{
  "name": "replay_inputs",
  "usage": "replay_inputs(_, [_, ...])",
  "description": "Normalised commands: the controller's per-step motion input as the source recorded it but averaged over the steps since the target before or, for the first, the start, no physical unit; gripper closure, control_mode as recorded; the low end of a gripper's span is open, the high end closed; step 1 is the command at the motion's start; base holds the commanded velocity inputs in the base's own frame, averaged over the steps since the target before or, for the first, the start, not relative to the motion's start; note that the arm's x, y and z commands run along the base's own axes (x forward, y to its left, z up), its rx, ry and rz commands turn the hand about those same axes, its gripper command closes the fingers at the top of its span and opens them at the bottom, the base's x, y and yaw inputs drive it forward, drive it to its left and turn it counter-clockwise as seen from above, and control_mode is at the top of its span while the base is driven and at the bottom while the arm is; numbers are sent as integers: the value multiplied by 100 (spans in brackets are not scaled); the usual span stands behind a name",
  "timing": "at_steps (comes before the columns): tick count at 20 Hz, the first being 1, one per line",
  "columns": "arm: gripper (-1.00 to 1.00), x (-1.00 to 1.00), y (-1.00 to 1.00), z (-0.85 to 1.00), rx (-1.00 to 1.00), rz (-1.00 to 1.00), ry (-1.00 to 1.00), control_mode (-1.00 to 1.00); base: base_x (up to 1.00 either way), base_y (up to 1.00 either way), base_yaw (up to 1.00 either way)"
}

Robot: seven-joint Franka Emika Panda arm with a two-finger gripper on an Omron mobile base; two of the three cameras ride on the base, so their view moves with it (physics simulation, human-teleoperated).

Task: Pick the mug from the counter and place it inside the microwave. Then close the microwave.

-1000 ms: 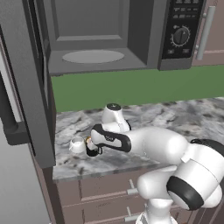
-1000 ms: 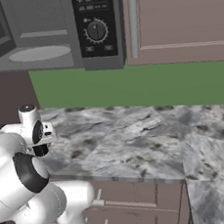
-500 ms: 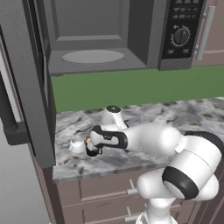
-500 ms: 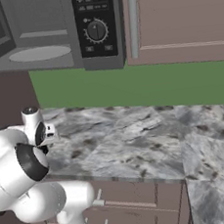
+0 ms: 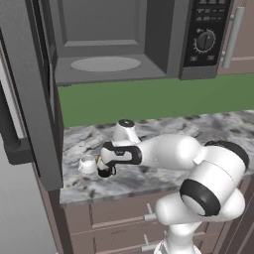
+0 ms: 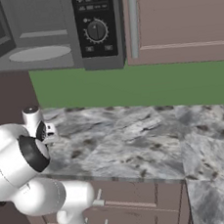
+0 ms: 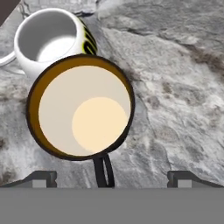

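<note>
Lowering and stretching further left over the counter (image 5: pixel 223 124) since a second ago, with the elbow rising slightly away from the stone. Now hanging the gripper (image 5: pixel 105 167) right above the mug (image 5: pixel 104 169), jaws spread wide and gripping nothing. Seeing in the hand view the mug (image 7: pixel 81 107) from above, tan inside, its handle pointing toward the lower edge between the two fingertips (image 7: pixel 41 178). Standing upright on the marbled slab, touching or nearly touching the white cup (image 7: pixel 50 37) beside it. Showing the microwave (image 5: pixel 124 44) above, door (image 5: pixel 30 89) swung open to the left, round turntable (image 5: pixel 105 63) bare.
</note>
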Motion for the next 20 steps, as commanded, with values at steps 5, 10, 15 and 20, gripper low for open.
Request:
replay_inputs(5, [-100,-10,12,-3,0,0,0,-100,0,0,0])
replay_inputs(10, [-100,-5,1,-20,0,0,0,-100,0,0,0])
replay_inputs(15, [-100,0,0,-23,0,0,0,-100,0,0,0])
replay_inputs(20, [-100,7,0,-17,0,0,0,-100,0,0,0])
